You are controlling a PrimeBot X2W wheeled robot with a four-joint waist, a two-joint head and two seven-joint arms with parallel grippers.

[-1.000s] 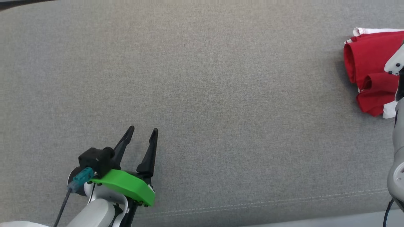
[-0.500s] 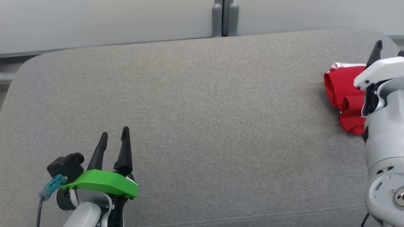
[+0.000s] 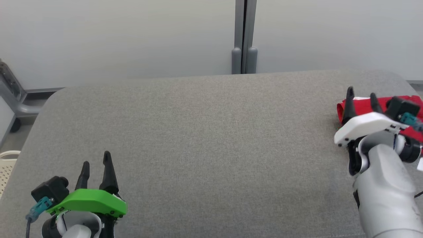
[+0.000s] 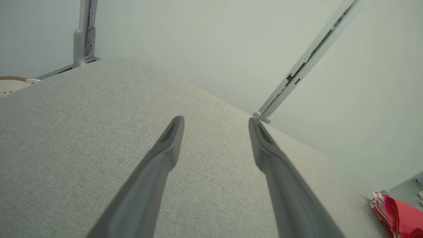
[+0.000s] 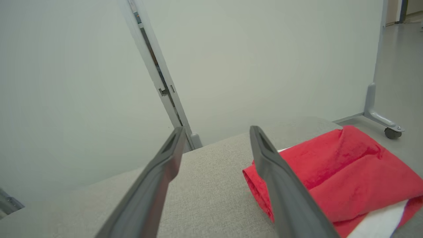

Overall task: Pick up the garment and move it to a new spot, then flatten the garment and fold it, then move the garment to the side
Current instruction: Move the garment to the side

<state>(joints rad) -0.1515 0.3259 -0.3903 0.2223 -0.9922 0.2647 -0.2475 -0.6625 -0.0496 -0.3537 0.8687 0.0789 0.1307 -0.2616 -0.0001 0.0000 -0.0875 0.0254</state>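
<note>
The garment (image 3: 360, 105) is a folded red cloth with white trim, lying at the far right end of the grey cushioned surface (image 3: 211, 132). It also appears red in the right wrist view (image 5: 337, 175) and small at the lower right of the left wrist view (image 4: 398, 215). My right gripper (image 3: 362, 94) hovers open just in front of the garment, partly hiding it, with nothing between its fingers. My left gripper (image 3: 96, 165) stands open and empty at the lower left, far from the garment.
A pale partition wall with a grey upright post (image 3: 244, 36) runs behind the surface. A wheeled grey frame foot (image 5: 383, 120) stands on the floor beyond the right end. A pale basket rim (image 3: 8, 158) shows off the left edge.
The head camera has tilted up, bringing the wall and far edge into sight. My right arm has swung inward, so its open gripper now stands in front of the garment. My left gripper drew back slightly.
</note>
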